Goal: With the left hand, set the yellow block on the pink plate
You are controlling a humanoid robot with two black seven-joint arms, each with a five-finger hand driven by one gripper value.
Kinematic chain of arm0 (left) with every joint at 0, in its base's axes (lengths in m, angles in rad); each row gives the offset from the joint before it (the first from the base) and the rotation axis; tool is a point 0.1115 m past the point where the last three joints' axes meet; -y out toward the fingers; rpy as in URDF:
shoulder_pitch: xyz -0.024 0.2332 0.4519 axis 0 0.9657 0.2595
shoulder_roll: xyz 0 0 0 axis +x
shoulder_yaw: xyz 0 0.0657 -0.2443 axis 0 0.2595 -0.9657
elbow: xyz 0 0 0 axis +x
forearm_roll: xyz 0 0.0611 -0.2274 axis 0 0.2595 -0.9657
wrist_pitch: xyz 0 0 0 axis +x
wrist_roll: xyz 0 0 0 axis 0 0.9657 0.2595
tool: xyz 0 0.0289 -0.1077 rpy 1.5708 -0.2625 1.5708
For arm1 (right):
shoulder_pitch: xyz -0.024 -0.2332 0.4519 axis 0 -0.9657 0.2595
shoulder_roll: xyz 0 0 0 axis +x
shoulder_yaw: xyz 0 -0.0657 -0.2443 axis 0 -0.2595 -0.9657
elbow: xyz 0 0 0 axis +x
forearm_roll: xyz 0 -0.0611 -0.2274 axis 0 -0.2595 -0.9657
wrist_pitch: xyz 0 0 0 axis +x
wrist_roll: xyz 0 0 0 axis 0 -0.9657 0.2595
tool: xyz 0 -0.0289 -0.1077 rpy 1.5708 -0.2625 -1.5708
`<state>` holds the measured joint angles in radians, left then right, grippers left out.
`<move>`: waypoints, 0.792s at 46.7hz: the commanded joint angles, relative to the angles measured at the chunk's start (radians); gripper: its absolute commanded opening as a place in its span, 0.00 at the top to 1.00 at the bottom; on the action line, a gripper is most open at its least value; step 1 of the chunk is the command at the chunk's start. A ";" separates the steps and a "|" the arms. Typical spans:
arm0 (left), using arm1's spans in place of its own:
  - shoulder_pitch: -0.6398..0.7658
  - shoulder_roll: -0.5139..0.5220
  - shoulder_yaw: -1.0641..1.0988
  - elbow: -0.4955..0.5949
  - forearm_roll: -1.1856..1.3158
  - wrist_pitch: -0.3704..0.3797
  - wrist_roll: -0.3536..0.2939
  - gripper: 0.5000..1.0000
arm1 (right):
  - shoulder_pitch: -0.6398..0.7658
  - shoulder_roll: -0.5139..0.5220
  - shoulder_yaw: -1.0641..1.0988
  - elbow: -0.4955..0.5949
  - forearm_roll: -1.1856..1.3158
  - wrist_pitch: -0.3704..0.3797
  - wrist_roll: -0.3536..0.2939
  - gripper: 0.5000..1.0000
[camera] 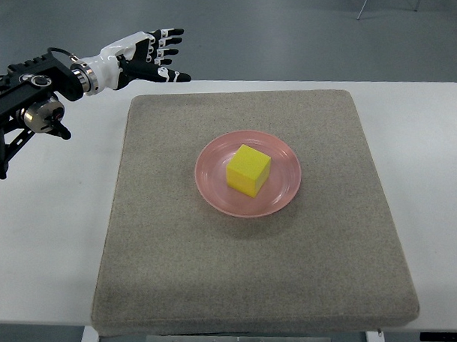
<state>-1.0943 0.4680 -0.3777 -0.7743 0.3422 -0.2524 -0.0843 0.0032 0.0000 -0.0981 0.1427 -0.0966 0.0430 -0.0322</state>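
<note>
From the top view, I am seeing the yellow block (pixel 249 170) sitting on the pink plate (pixel 284 194), at about the plate's middle. The block is a cube with sharp edges and smooth matte faces; it is turned so that one corner is pointing toward the lower edge of the picture. Its top face is looking brighter than its two side faces. I am not finding any writing on it.

The plate is round and shallow, with a low raised rim. Its material is smooth and slightly glossy, because the rim is catching a pale reflection. No label is showing on it.

The plate is lying near the middle of a grey-brown mat (pixel 180 293). The mat is nearly square with rounded corners, thick, and its texture is looking like coarse felt or woven fabric. It is covering most of the white surface (pixel 43 245), which is smooth and plain.

The left hand (pixel 151 56) is hanging at the upper left, above the far left corner of the mat and well apart from the plate. Its fingers (pixel 166 41) are spread and stretched out toward the right, and it is holding nothing. The hand has white shells and black joints, and the arm behind it is black metal with cables. I am not able to read any brand on the arm at this size.

Beyond the surface, a grey floor (pixel 283 26) is showing.
</note>
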 commanded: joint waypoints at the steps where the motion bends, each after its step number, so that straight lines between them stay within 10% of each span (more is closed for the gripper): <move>1: 0.011 0.001 -0.006 0.026 -0.104 -0.059 0.001 0.01 | 0.000 0.000 0.000 0.000 0.000 0.000 0.000 0.15; 15: 0.091 0.061 -0.038 0.053 -0.362 -0.277 0.024 0.01 | 0.000 0.000 0.000 0.000 0.000 0.000 0.000 0.15; 37: 0.140 0.095 -0.095 0.061 -0.549 -0.359 0.196 0.01 | 0.000 0.000 0.000 -0.002 0.000 0.000 0.000 0.15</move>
<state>-0.9597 0.5628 -0.4721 -0.7125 -0.1815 -0.6110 0.0883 0.0031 0.0000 -0.0982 0.1427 -0.0966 0.0430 -0.0322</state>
